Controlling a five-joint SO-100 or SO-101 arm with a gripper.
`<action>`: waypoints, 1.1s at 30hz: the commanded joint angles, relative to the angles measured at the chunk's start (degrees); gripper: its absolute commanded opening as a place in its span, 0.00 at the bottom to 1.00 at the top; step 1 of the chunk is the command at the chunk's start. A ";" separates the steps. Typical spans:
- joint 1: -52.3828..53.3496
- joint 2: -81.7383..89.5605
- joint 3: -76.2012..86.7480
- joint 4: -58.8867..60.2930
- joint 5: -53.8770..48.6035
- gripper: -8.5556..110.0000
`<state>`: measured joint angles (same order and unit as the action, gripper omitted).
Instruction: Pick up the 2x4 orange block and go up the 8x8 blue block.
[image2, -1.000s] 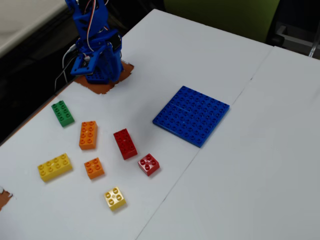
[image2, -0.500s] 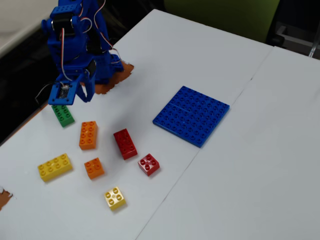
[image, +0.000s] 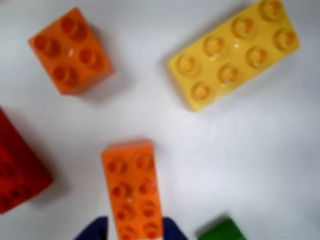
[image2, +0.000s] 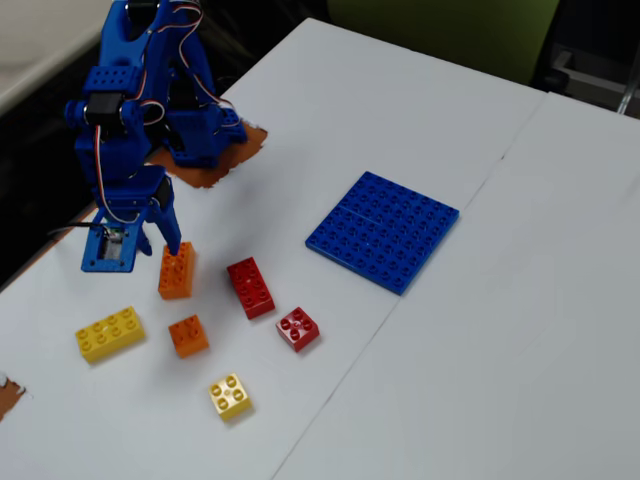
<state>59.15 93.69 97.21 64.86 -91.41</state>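
Orange 2x4 block (image: 132, 190) flat on table, near end below fingertips (image: 95, 230) of gripper (image: 131, 231), jaws apart, not yet clamped. Risk, my read: if only end straddled, squeeze could pivot brick. 8x8 blue block (image2: 383, 230) well apart; green brick (image: 222, 231) close, could get nudged.

The arm (image2: 140, 110), at the upper left of the fixed view, was bright blue plastic throughout, built of blocky segments with dark servo bodies set in them. Thin red and white cables looped along it. Two blue fingertips (image: 95, 231) showed at the wrist view's bottom edge.
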 joint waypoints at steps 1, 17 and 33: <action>0.70 -3.34 -9.58 4.39 -2.02 0.22; 1.76 -12.22 -13.71 9.67 -10.11 0.28; 3.43 -18.72 -13.45 2.02 -10.99 0.29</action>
<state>62.23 74.71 86.13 68.47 -102.13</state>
